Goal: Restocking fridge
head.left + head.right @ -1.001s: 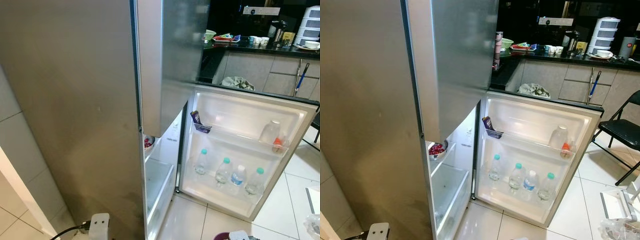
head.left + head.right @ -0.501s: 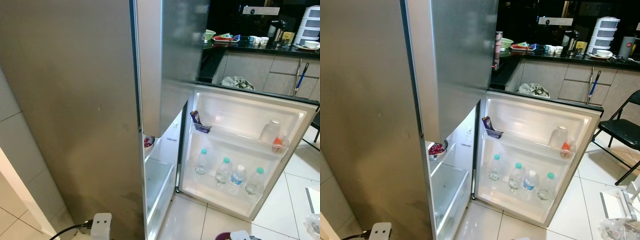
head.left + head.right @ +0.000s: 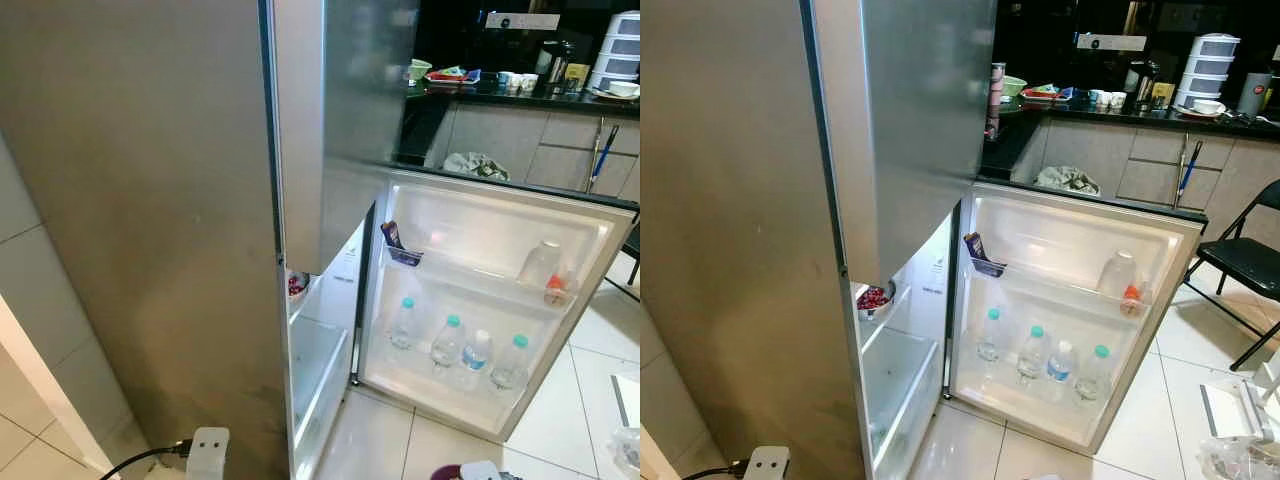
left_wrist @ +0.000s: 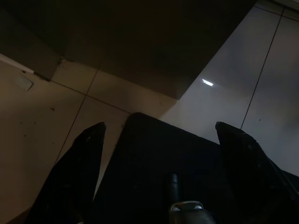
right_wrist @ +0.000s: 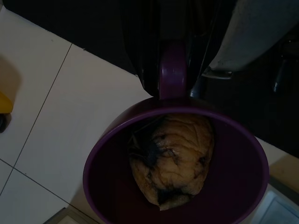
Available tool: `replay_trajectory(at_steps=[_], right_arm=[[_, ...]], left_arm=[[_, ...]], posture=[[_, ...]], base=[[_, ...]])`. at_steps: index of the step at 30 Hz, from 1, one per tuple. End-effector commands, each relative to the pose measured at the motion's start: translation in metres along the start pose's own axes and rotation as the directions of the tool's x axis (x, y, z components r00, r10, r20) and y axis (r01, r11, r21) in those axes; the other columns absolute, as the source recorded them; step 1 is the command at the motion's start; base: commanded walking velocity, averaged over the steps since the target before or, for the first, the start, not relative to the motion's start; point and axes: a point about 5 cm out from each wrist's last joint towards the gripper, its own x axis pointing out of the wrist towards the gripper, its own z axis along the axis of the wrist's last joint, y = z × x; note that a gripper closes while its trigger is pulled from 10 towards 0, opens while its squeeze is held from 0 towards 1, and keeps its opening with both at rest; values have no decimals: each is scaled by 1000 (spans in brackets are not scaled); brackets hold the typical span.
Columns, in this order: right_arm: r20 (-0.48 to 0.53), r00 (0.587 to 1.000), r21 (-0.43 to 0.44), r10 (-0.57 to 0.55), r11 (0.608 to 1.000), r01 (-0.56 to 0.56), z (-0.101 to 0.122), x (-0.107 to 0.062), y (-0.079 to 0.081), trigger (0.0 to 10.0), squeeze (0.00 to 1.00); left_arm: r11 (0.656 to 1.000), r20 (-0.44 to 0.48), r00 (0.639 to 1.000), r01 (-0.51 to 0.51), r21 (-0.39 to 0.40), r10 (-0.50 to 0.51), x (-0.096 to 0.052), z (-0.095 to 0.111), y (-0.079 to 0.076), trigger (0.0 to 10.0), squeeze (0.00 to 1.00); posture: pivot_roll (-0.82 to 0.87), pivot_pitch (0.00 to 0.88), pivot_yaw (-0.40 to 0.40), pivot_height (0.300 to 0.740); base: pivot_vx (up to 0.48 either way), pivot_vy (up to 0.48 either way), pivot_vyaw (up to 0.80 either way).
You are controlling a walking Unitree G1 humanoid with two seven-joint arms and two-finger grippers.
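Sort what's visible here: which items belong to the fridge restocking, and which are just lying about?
Job:
- purple cup with a brown lump of food, carried on the right gripper
- open fridge door, its water bottles
- bowl of red fruit inside the fridge

Lying about:
- folding chair
- stacked white containers on the counter
- cloth
- left gripper, idle

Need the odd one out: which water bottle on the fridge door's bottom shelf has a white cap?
The third bottle from the hinge side: white cap, blue label; the other three have teal caps.
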Motion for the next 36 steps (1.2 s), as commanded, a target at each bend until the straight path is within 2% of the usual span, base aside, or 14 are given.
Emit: replay_trajectory(at_steps=[1,7,11,12,13,14,15,17,22,24,29,33,34,36], right_arm=[[-4,1000,17,-6,1000,6,-1,0,-1,10000,0],[12,1000,87,17,996,-18,0,0,-1,10000,0],[28,999,113,21,993,-24,1,0,-2,10000,0],[61,998,178,23,983,-33,4,0,-3,10000,0],[82,996,223,26,974,-44,6,-1,-3,10000,0],[82,996,223,26,974,-44,6,-1,-3,10000,0],[97,995,275,25,960,-51,8,-1,-4,10000,0],[96,995,327,25,943,-56,9,0,-5,10000,0],[66,998,337,15,941,-36,7,0,-6,10000,0],[64,998,344,21,938,-42,7,0,-5,10000,0],[62,997,363,37,930,-57,7,0,-4,10000,0],[60,997,366,41,929,-60,7,0,-2,10000,0],[68,996,389,51,918,-73,8,1,0,10000,0],[74,996,398,54,914,-79,8,1,1,10000,0]], left_arm=[[1000,-24,1000,-3,2,3,-1,-5,3,10000,1000],[998,-7,999,40,-49,-40,-1,-4,-1,10000,1000],[998,1,999,40,-53,-40,-1,-3,-1,10000,1000],[998,-6,999,33,-60,-33,-1,-4,-1,10000,1000],[997,-10,1000,19,-75,-20,-1,-4,0,10000,882],[997,-10,1000,19,-75,-20,-1,-4,0,10000,882],[996,-7,1000,-1,-90,1,-1,-3,2,10000,0],[994,4,1000,-5,-106,5,-1,-3,2,10000,0],[988,0,999,52,-146,-52,-1,-3,-1,10000,0],[990,-18,999,39,-139,-42,-1,-4,0,10000,0],[983,-52,998,17,-185,-27,-1,-8,1,10000,0],[982,-11,1000,-16,-190,14,-1,-2,7,10000,0],[981,24,996,-82,-179,87,-1,5,16,10000,0],[980,32,993,-108,-169,115,-1,8,19,10000,0]], posture=[[-24,35,-17,734],[-24,35,-17,734],[-23,35,-15,734],[-22,37,-15,734],[-24,36,-12,734],[-24,36,-12,734],[-23,38,-11,734],[-23,37,-10,734],[-23,38,-9,734],[-23,37,-10,734],[-22,33,-10,734],[-16,26,-1,734],[-8,23,6,734],[-5,21,7,734]], base=[[0,0,0],[0,0,0],[0,0,0],[0,0,0],[0,0,0],[0,0,0],[0,0,0],[0,0,0],[0,0,0],[0,0,0],[0,0,0],[0,0,0],[0,0,0],[0,0,0]])
